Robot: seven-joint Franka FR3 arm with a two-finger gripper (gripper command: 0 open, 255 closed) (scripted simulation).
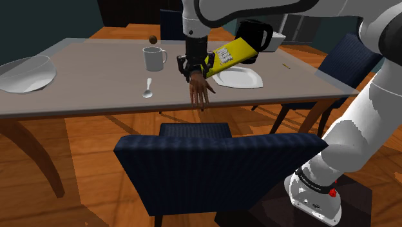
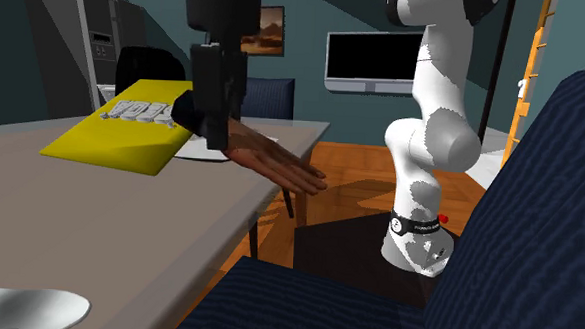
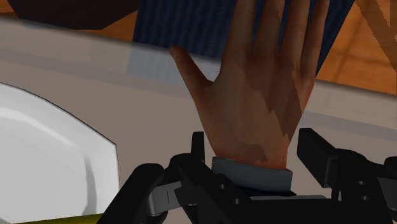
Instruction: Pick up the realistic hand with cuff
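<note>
Jaws clamp the realistic hand [image 3: 261,102] by its grey cuff; it juts past the desk [image 3: 63,63] edge beside a white plate [image 3: 44,159].

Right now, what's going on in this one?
The white arm's black pincer is clasped on the cuff of a lifelike hand, next to a white plate. The hand juts past the table edge, fingers pointing toward the dark blue chair. It looks slightly raised, though that is hard to judge.
</note>
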